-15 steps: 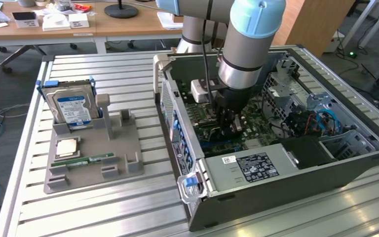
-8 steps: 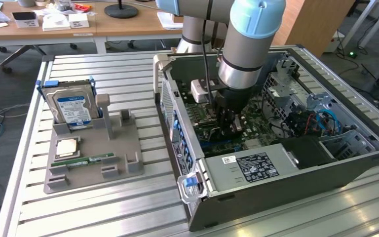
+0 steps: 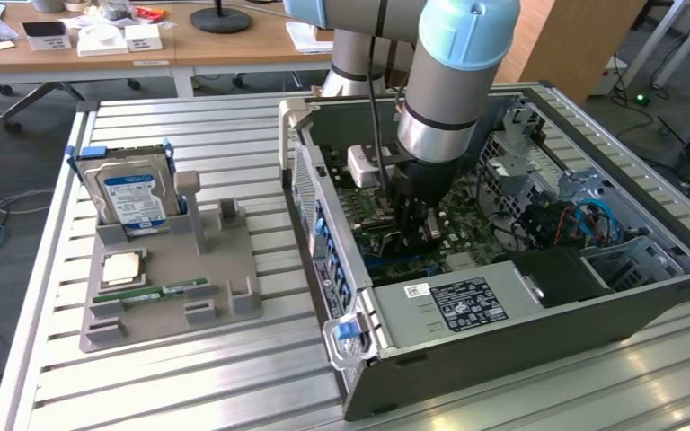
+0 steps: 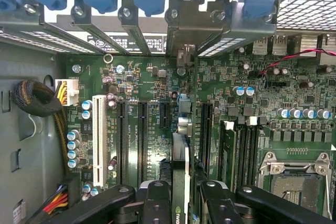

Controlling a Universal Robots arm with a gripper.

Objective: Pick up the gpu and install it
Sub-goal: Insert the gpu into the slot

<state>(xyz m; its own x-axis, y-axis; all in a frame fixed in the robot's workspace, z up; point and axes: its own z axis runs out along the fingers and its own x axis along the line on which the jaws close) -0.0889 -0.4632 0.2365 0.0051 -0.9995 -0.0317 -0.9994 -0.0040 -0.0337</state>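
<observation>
The arm reaches down into the open computer case (image 3: pixel 477 359), and its gripper (image 4: pixel 182 195) is clenched on the gpu (image 4: pixel 180 156), 1 finger on each face, so the thin card hangs edge-on above the motherboard (image 4: pixel 152 77). It sits in line with the long black slots (image 4: pixel 143 135), its far end pointing at the rear slot covers (image 4: pixel 134 27), presumably so the metal end meets the case wall. Whether its edge already sits in a slot, I can't quite tell. Out on the slatted table (image 3: pixel 201 377), the grey tray (image 3: pixel 231 269) props the hard drive (image 3: pixel 129 193) upright and keeps 1 memory stick (image 3: pixel 168 291) flat, well apart from the case.
</observation>
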